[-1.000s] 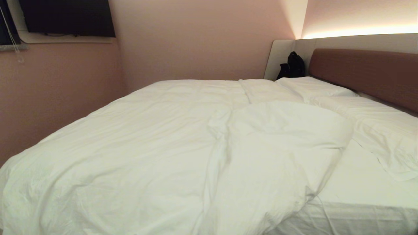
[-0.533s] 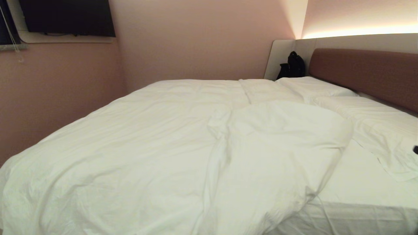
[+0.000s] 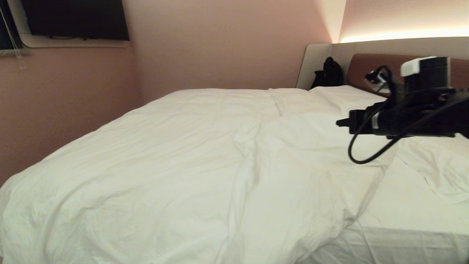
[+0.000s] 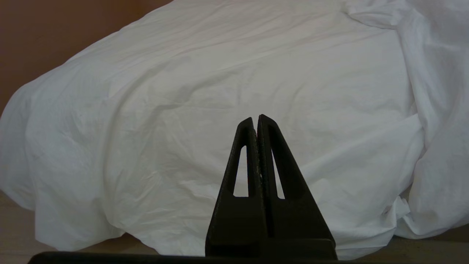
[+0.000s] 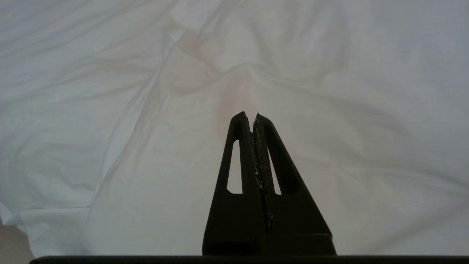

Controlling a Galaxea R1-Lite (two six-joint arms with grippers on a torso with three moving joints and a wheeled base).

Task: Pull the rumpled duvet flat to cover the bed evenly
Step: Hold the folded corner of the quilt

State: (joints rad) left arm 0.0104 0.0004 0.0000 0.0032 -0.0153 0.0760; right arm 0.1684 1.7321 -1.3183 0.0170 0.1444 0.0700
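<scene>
On your left, the left gripper [image 4: 255, 121] sits low off the bed's [image 3: 399, 238] near corner, fingers pressed together on nothing, facing the duvet [image 3: 190, 157] where it hangs over the edge toward the floor. Across the middle you see the duvet covering most of the mattress, bunched in a thick fold right of centre, bare sheet beyond it. On your right, the right gripper [image 5: 250, 118] hangs above that rumpled fold, fingers pinched together and empty, pillows [image 3: 436, 165] under the arm
</scene>
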